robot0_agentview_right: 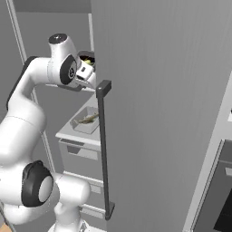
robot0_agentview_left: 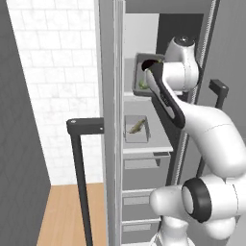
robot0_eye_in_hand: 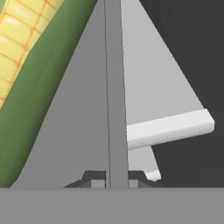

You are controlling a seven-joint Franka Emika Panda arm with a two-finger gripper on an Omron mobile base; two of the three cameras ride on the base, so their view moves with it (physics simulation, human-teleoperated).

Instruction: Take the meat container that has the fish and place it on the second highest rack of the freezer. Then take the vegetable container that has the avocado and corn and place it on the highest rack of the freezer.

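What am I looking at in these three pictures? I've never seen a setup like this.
A rendered kitchen with a white robot arm reaching into an open freezer. Two pictures come from cameras behind the arm, to its left and right; the third looks along the fingers. The fingers are shut on the rim of the vegetable container, with the corn showing beside them, held up at the highest rack. On the shelf below, the meat container with the fish already sits in place.
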